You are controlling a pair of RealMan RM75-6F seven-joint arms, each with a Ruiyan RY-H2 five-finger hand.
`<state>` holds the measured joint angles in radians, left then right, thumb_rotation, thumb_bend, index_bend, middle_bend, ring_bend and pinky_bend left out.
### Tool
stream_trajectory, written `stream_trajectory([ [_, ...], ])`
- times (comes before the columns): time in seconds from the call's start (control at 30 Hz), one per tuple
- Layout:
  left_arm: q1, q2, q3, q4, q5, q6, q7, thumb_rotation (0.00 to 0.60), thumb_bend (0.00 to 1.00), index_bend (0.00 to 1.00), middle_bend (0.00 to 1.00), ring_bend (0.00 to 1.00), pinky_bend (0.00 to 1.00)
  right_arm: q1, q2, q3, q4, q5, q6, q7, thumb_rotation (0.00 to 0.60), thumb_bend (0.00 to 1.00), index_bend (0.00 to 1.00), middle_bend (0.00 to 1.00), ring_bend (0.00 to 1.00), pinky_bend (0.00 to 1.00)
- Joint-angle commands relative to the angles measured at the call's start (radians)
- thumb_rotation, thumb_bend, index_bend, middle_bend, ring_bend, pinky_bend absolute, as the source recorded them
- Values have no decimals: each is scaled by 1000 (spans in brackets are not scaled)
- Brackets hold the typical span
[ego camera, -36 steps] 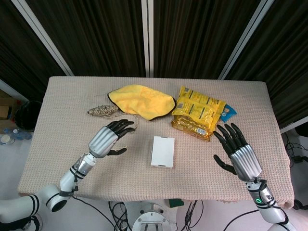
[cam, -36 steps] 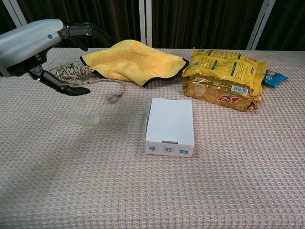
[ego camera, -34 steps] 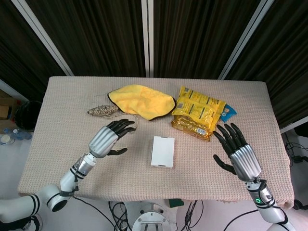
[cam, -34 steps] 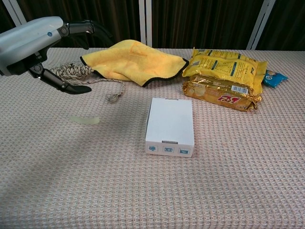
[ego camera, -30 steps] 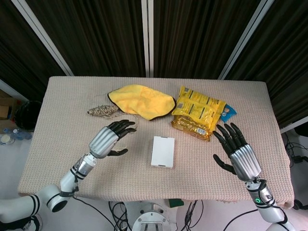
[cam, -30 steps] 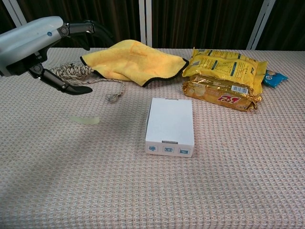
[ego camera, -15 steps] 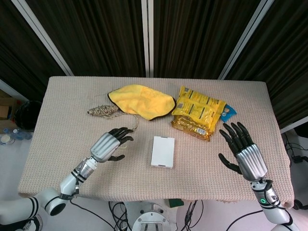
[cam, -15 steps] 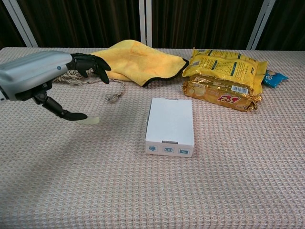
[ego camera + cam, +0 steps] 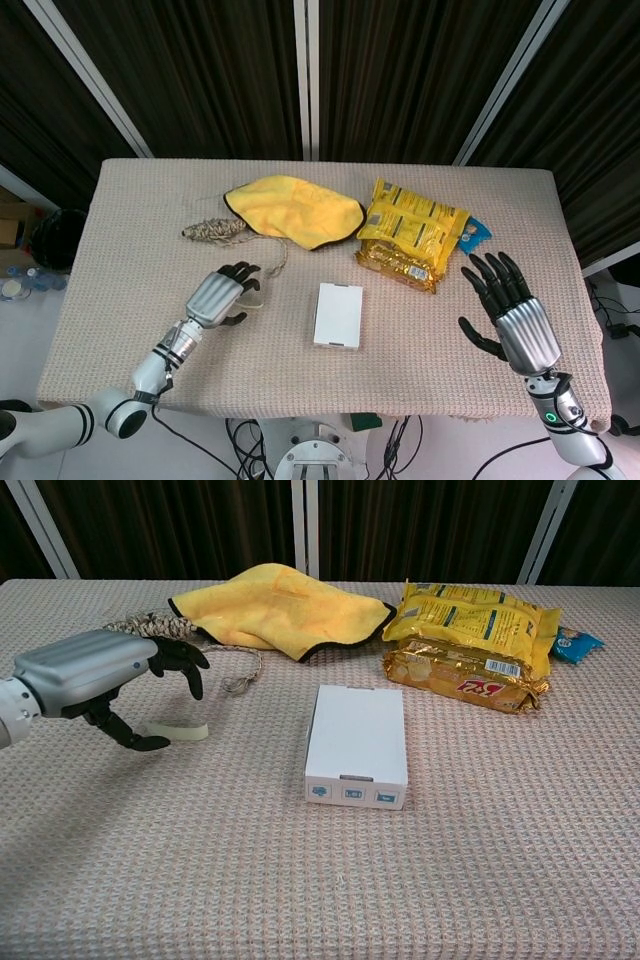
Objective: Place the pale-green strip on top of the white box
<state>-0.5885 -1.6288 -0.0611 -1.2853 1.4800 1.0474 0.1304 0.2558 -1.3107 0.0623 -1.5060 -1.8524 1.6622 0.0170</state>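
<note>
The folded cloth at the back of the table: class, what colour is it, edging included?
The cloth is yellow with dark edging, clearest in the chest view.

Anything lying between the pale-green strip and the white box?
Nothing: in the chest view only bare woven table cover separates the pale-green strip from the white box.

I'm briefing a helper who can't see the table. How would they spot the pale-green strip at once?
Start at the white box in the middle of the table, then look toward the left hand. The pale-green strip lies flat on the table cover just under its fingertips. It is small, thin and nearly the cover's colour, unlike the braided rope and yellow cloth behind.
</note>
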Motion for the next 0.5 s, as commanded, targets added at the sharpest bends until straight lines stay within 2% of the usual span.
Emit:
stream_trajectory([
  [0.03,-2,-10,-3,21,-6,0,-12,600,225,406,174,147,275,-1,1,0,2,3,2,2,600,301,0,0,0,0],
  [0.5,-18,-23,10,57,10,-4,-55,600,280,474,178,146,275,-7,10,-2,13,9,14,10,600,297,0,0,0,0],
])
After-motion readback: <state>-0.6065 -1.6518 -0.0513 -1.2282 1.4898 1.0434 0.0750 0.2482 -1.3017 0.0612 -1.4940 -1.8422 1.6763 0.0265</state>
